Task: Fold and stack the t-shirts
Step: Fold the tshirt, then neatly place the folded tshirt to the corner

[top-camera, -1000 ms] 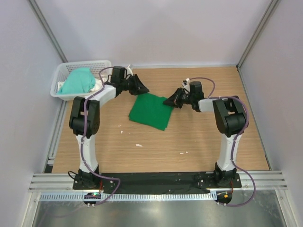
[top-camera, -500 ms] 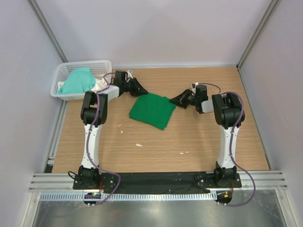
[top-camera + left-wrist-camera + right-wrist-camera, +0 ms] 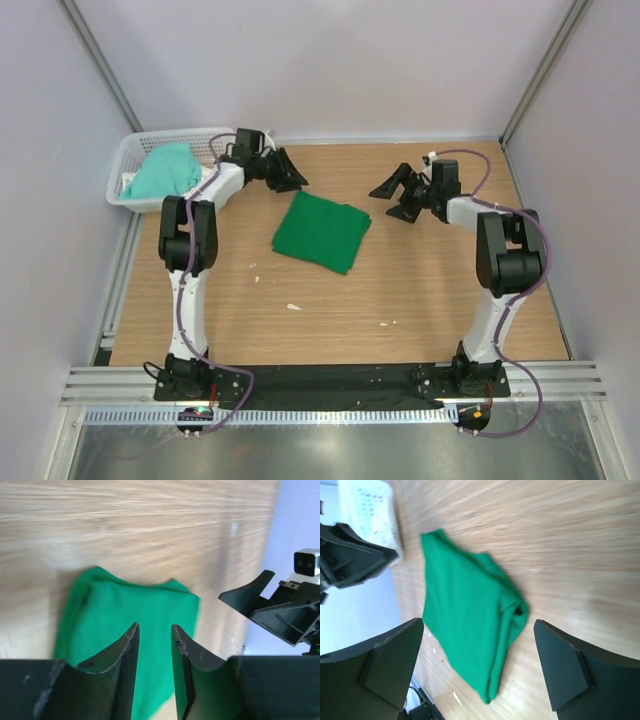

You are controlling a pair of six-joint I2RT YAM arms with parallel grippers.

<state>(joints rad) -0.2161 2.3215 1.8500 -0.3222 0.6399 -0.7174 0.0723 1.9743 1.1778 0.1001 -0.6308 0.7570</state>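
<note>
I am holding my left gripper (image 3: 154,630) at the upper left of the overhead view, right of the white basket (image 3: 180,135). Its fingers are sitting narrow, with a slim gap gripping nothing. My right gripper (image 3: 477,625) is hanging at upper centre-right, spread wide and empty. The emerald t-shirt (image 3: 322,232) is lying folded on the wooden table (image 3: 420,290) at the frame's centre, apart from both grippers — the mint t-shirt (image 3: 165,172) is lying bunched in the basket.
</note>
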